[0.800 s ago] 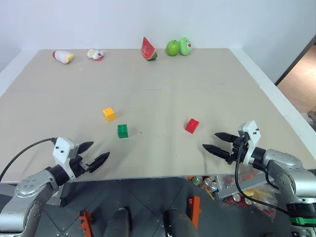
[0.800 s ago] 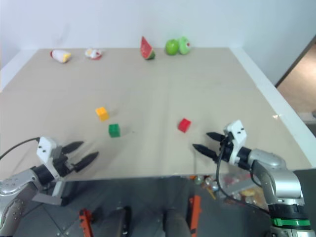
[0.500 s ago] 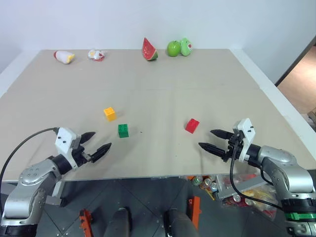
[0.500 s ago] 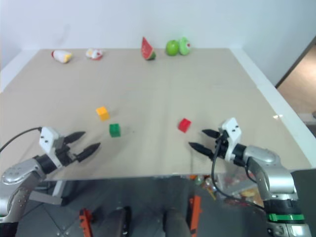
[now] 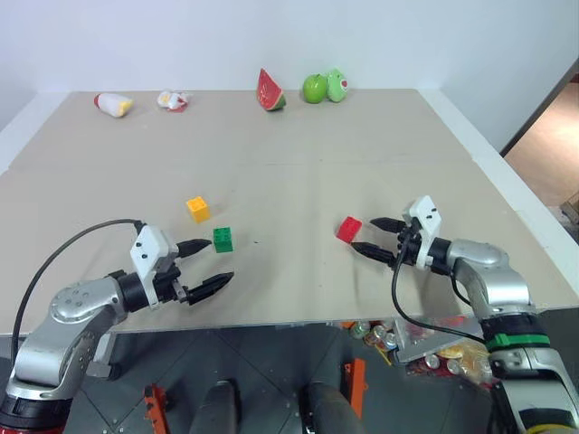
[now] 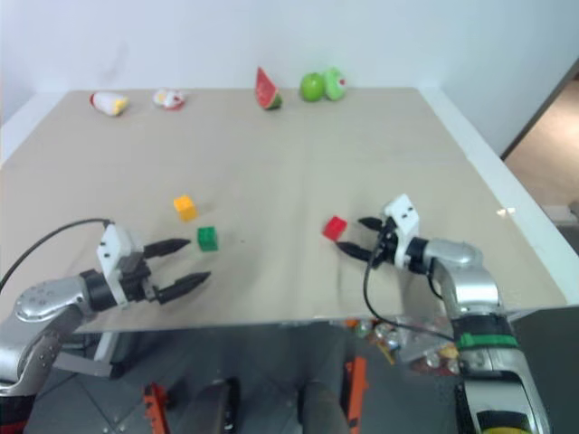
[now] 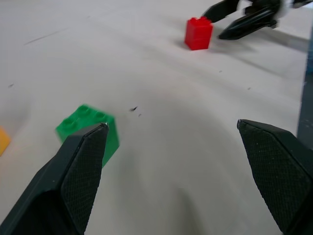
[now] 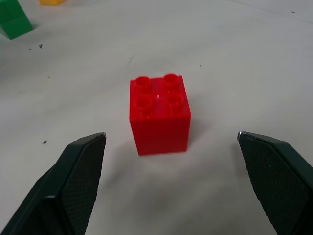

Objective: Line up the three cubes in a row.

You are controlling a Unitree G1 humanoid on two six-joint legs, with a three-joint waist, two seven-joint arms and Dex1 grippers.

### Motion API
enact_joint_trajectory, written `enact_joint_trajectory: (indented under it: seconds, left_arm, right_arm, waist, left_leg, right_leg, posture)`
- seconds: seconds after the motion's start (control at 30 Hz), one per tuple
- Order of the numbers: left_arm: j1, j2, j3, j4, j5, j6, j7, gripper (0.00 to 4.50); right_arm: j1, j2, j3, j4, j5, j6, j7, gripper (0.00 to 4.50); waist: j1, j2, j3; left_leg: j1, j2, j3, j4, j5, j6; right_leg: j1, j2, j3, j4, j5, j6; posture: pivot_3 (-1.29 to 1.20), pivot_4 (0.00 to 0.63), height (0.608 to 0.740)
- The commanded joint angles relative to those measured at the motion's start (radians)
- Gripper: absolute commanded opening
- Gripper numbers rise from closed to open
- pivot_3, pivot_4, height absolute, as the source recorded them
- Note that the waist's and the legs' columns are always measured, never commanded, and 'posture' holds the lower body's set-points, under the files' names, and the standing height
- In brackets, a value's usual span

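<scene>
Three studded cubes sit on the tan table: a yellow-orange cube [image 5: 198, 209], a green cube [image 5: 223, 240] just in front of it, and a red cube [image 5: 349, 230] to the right. My right gripper [image 5: 374, 237] is open, its tips just right of the red cube [image 8: 159, 114], which lies ahead between the fingers without touching them. My left gripper [image 5: 204, 266] is open near the table's front edge, just short of the green cube [image 7: 89, 131]. Nothing is held.
A toy watermelon slice [image 5: 270, 89], a green apple [image 5: 315, 88] and another green toy [image 5: 336, 84] stand at the back edge, with two small toys [image 5: 115, 104] at the back left. The table's front edge [image 5: 271, 325] runs just below both grippers.
Both arms have reached forward over the table. The right gripper has closed in on the red cube from the right; the left gripper has moved up toward the green cube. No cube has moved.
</scene>
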Motion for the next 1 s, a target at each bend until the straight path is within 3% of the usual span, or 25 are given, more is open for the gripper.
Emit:
enact_joint_trajectory:
  seconds: [0.03,0.23,0.57,0.8,1.0]
  left_arm:
    - [-0.023,0.017,-0.006,-0.056,-0.011,0.007,-0.006,4.36]
    - [-0.022,0.008,-0.036,-0.067,0.008,-0.001,0.004,4.36]
    - [-0.015,-0.002,-0.050,-0.057,0.027,-0.023,0.005,4.43]
    - [-0.031,0.015,-0.055,-0.050,0.005,-0.002,-0.045,4.43]
    - [-0.061,0.030,-0.049,-0.025,-0.002,0.014,-0.071,4.43]
  right_arm:
    - [-0.063,0.024,0.013,0.064,-0.020,-0.055,0.038,4.50]
    - [-0.107,0.065,0.040,0.139,-0.057,-0.113,0.071,4.50]
    - [-0.115,0.054,0.034,0.131,-0.041,-0.085,0.173,1.39]
    - [-0.072,-0.042,0.079,0.004,-0.014,0.024,0.384,1.28]
    - [-0.060,-0.098,0.152,-0.002,-0.072,-0.092,0.511,1.28]
  waist:
    - [0.000,0.000,0.000]
    - [0.000,0.000,0.000]
    - [0.000,0.000,0.000]
    - [0.000,0.000,0.000]
    - [-0.001,0.000,0.000]
  left_leg:
    - [0.000,0.001,0.000,0.000,0.000,0.000]
    - [0.000,0.003,0.000,0.000,0.000,0.000]
    - [0.001,0.004,0.000,0.001,0.000,0.000]
    - [0.001,0.004,0.001,0.001,0.000,0.000]
    - [0.001,0.004,0.001,0.002,0.000,0.000]
  right_leg:
    - [0.000,0.001,0.000,0.000,0.000,0.000]
    - [0.000,0.004,0.001,0.001,0.001,-0.002]
    - [0.000,0.005,0.001,0.001,0.003,-0.003]
    - [-0.001,0.005,0.002,0.001,0.003,-0.003]
    - [-0.001,0.006,0.002,0.001,0.003,-0.004]
  posture:
    - [0.00,0.150,0.740]
    - [0.00,0.150,0.740]
    - [0.00,0.150,0.740]
    - [0.00,0.150,0.740]
    - [0.00,0.150,0.740]
